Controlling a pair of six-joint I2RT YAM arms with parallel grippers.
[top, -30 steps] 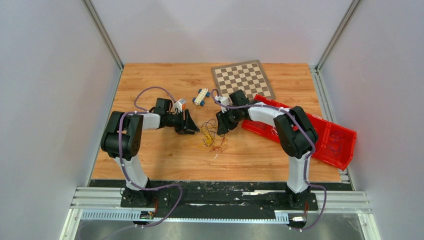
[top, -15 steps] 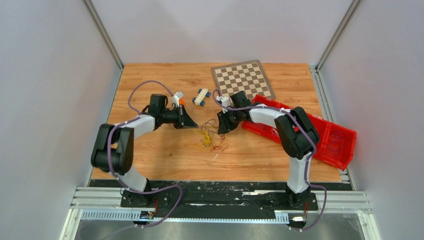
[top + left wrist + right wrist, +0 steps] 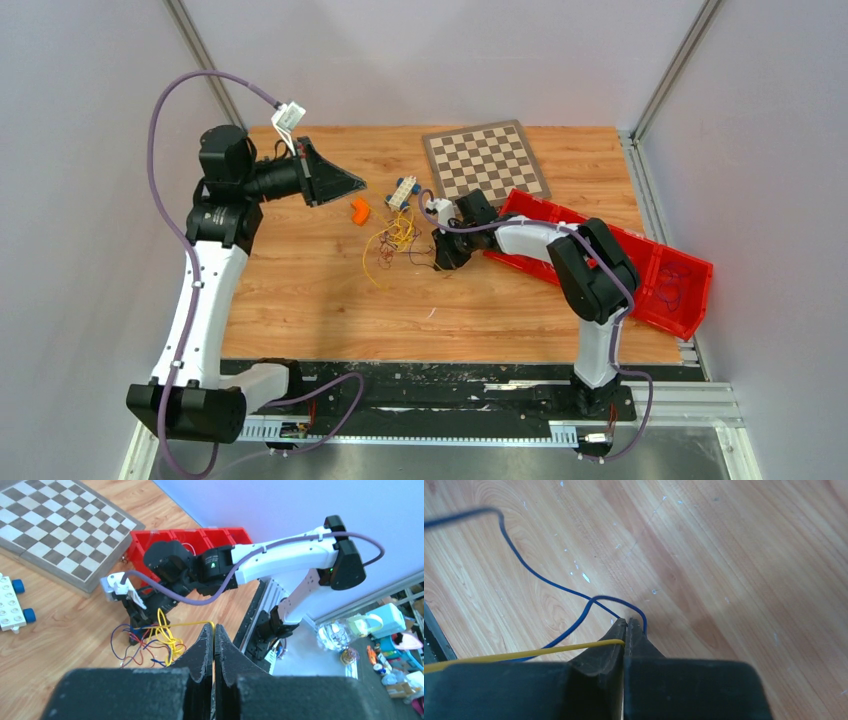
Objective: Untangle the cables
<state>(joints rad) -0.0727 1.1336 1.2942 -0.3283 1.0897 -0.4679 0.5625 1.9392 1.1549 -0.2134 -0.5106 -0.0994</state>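
Stock on my screens, nearest item first: wooden table (image 3: 300,320), both arm bases bolted along its near edge; red bin (image 3: 690,290), long and divided, lying askew at the right side, my right arm reaching across its far end; right gripper (image 3: 445,255), low over the wood near the table's middle, jaws fully closed; its wrist camera shows a yellow strand (image 3: 524,654) running in from the left and ending pinched in the seam between the fingers (image 3: 594,665), while a blue cable (image 3: 614,597) curls in a small loop round the very tip, and I cannot tell whether that one is caught too; cables (image 3: 400,238), a loose tangle of yellow, red and dark wires on the wood just left of that gripper, one yellow loop reaching towards me; orange piece (image 3: 359,210), small, on the table just left of the tangle and a little beyond it; toy car (image 3: 403,192), white with blue wheels, just beyond the tangle; left gripper (image 3: 360,186), well above the table on the far left, pointing right, jaws pressed together; from its wrist camera I see a yellow cable (image 3: 195,624) rising from the cables (image 3: 150,639) and nipped at the fingertips (image 3: 205,645), and whether it is the same wire my right side holds I cannot tell; chessboard (image 3: 487,160), flat at the far edge, right of centre
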